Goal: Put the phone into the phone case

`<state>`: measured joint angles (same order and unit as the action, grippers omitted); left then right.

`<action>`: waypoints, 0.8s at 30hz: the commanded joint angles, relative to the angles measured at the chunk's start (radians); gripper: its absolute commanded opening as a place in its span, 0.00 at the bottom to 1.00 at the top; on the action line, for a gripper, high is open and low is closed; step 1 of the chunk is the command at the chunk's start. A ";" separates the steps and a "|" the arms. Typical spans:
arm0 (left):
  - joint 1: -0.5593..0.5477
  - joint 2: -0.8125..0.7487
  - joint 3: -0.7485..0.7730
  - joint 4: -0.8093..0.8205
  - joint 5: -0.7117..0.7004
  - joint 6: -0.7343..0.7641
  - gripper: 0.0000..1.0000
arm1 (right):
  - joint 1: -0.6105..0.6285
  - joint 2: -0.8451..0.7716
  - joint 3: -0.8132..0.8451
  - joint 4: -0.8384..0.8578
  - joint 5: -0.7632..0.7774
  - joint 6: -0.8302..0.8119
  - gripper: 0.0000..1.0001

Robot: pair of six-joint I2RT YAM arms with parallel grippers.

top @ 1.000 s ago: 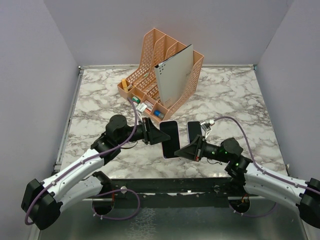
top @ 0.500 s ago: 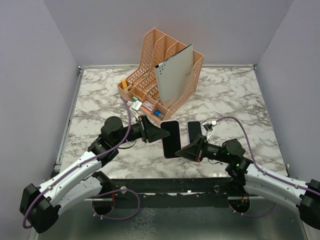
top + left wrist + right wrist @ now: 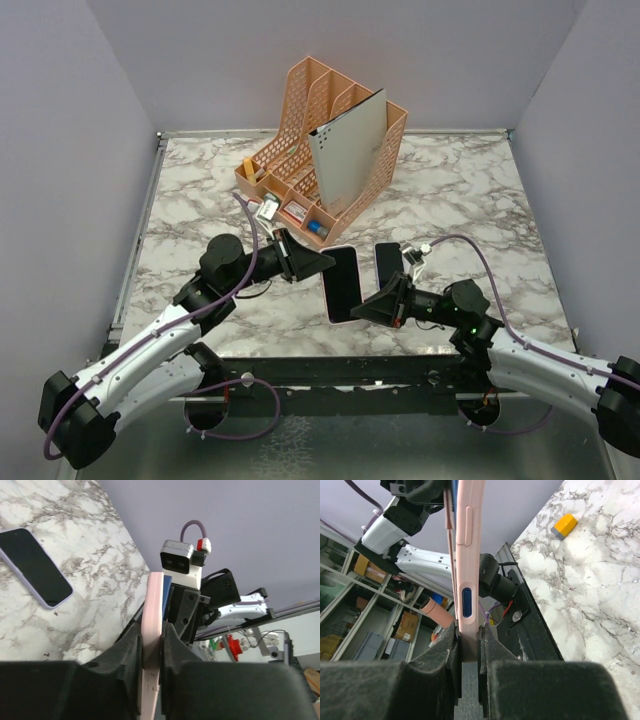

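– What have your hands got?
– My left gripper [image 3: 322,268] and right gripper [image 3: 360,308] both pinch the smooth pink phone case [image 3: 342,285], now slightly nearer me than before.
– And the phone?
– The glossy phone [image 3: 388,262] lies flat on marble [image 3: 470,200] at its 2 o'clock. The latticed peach organizer [image 3: 300,100] at 12 holds a grey board [image 3: 345,150].

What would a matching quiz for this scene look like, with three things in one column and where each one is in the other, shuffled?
Things:
1. pink case
2. dark-screened phone
3. grey board

Places:
A. standing in the peach organizer
B. gripped between the left end effector and the right end effector
C. lying flat on the marble table

Pairs: 1-B, 2-C, 3-A
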<state>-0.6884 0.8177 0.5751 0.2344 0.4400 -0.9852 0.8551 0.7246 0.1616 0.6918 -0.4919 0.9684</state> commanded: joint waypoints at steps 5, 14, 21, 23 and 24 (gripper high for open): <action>0.006 -0.040 0.039 -0.179 -0.171 0.136 0.00 | -0.002 0.007 0.012 0.008 -0.029 -0.007 0.00; 0.006 -0.035 0.060 -0.216 -0.156 0.108 0.54 | -0.002 -0.003 0.022 0.021 0.034 0.000 0.00; 0.007 -0.066 0.016 -0.147 -0.100 0.089 0.70 | -0.001 0.005 0.069 0.057 0.076 -0.007 0.01; 0.006 -0.064 0.003 -0.117 -0.080 0.072 0.73 | -0.002 0.007 0.072 0.076 0.098 -0.005 0.01; 0.006 -0.064 -0.005 -0.096 -0.068 0.061 0.74 | -0.003 0.009 0.074 0.087 0.105 -0.004 0.00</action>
<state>-0.6827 0.7650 0.6010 0.0673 0.3321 -0.9012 0.8555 0.7391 0.1806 0.6651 -0.4480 0.9749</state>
